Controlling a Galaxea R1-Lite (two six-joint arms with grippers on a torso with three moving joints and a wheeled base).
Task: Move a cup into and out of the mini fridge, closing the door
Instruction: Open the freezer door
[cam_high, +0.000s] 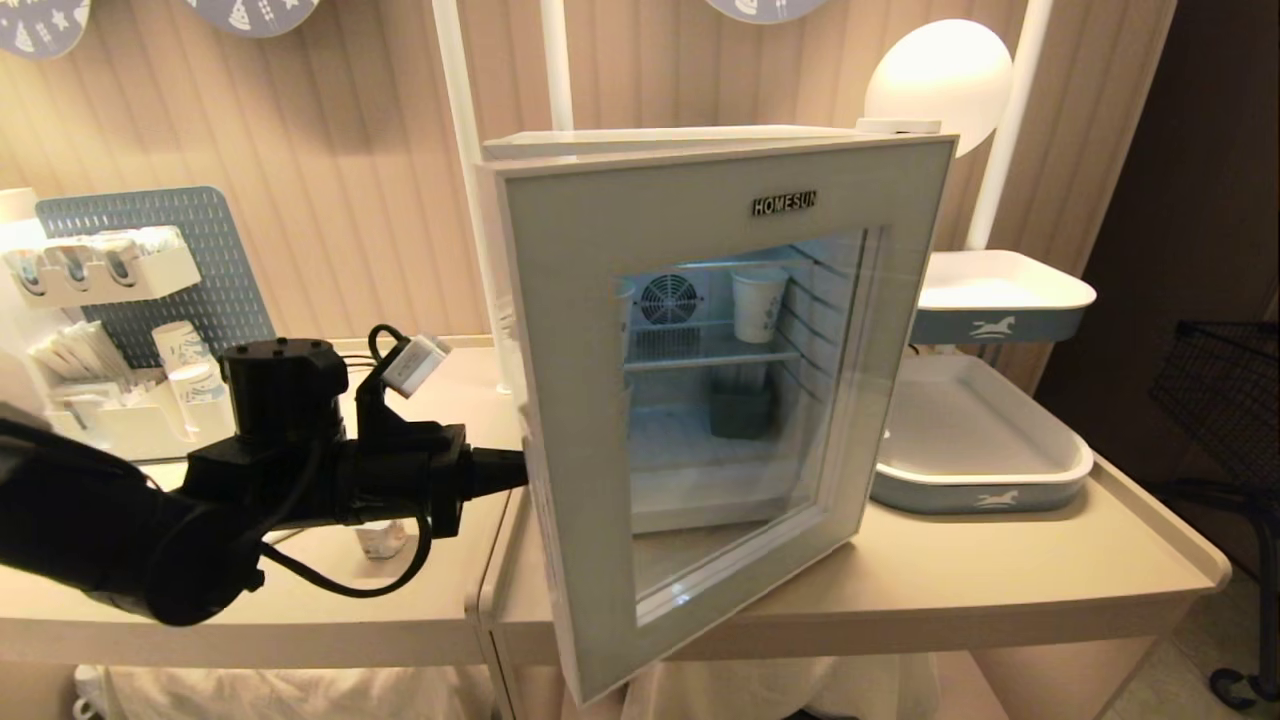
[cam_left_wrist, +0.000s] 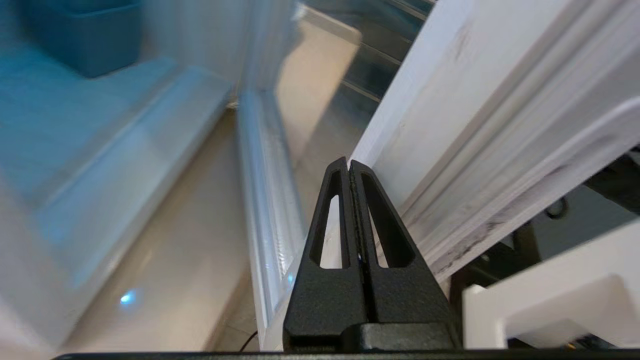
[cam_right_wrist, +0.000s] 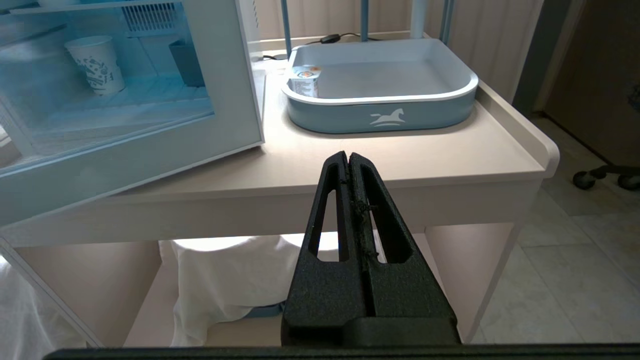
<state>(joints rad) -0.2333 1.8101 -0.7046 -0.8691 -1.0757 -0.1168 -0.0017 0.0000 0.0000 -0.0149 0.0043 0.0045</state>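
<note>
Head view – left arm: reached in from the left, level, its left gripper (cam_high: 515, 468) going behind the free edge of the door (cam_high: 580, 400).
Head view – door: stood partly open, swung out over the front edge of the table (cam_high: 1000, 570), HOMESUN lettering near its top.
Head view – mini fridge (cam_high: 680, 140): lit inside; seen through the glass, a paper cup (cam_high: 757, 303) stood on the wire shelf and a dark bin (cam_high: 741, 410) below it.
Head view – trays: a blue-sided tray (cam_high: 985, 470) lay on the table right of the fridge.
Left wrist view – left gripper (cam_left_wrist: 349, 167): fingers pressed together, empty, tips beside the door's white inner face (cam_left_wrist: 450, 115); contact could not be told.
Right wrist view – right gripper (cam_right_wrist: 348, 160): clenched on nothing, hanging low in front of the table (cam_right_wrist: 440, 150).
Right wrist view – cup (cam_right_wrist: 304, 80): stood upright in the near-fridge corner of the tray (cam_right_wrist: 385, 112), outside the fridge.
</note>
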